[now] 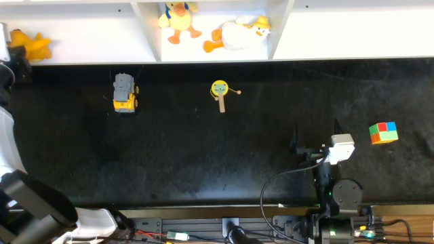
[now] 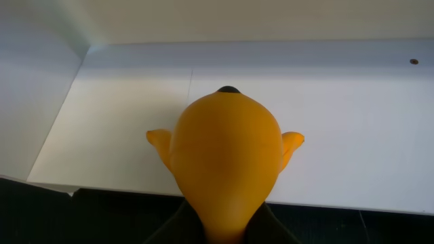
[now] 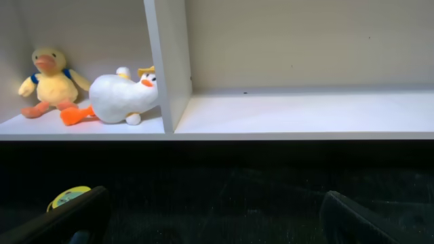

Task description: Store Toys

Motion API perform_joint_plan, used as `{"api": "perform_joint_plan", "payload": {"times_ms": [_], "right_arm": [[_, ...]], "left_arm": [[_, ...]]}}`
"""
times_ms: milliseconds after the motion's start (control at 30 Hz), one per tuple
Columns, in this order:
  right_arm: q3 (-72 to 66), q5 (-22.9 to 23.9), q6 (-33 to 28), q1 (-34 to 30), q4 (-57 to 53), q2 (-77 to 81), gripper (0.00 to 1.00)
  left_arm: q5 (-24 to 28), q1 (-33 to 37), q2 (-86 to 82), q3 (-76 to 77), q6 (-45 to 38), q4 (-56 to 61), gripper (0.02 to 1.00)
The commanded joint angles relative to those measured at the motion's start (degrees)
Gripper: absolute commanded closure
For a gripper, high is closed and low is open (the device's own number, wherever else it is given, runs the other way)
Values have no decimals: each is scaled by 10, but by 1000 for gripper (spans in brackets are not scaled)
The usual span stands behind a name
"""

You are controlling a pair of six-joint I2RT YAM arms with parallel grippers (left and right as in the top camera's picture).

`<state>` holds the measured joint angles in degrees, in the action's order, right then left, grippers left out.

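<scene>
Orange plush toy (image 2: 227, 156) is gripped in your left pincer (image 2: 226, 234), above the floor of the left compartment of the white shelf (image 2: 352, 135). Your right pincer (image 3: 213, 213) hangs released over the black worktop (image 1: 203, 156), facing the shelf.

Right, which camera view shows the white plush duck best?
The right wrist view: the white plush duck lies side-on in the middle compartment, beak and orange feet clear. The top view shows it foreshortened from above. The left wrist view faces an orange toy.
</scene>
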<state>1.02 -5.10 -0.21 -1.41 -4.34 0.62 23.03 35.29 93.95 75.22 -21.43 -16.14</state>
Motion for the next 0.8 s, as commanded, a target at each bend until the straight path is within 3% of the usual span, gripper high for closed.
{"api": "perform_joint_plan", "payload": {"times_ms": [33,800], "right_arm": [[-7,2,-2,3,3,-4,5],[-7,2,-2,3,3,-4,7]], "left_arm": [[-2,3,4,6,-11,15,869],[0,-24,57,6,-10,61,860]]}}
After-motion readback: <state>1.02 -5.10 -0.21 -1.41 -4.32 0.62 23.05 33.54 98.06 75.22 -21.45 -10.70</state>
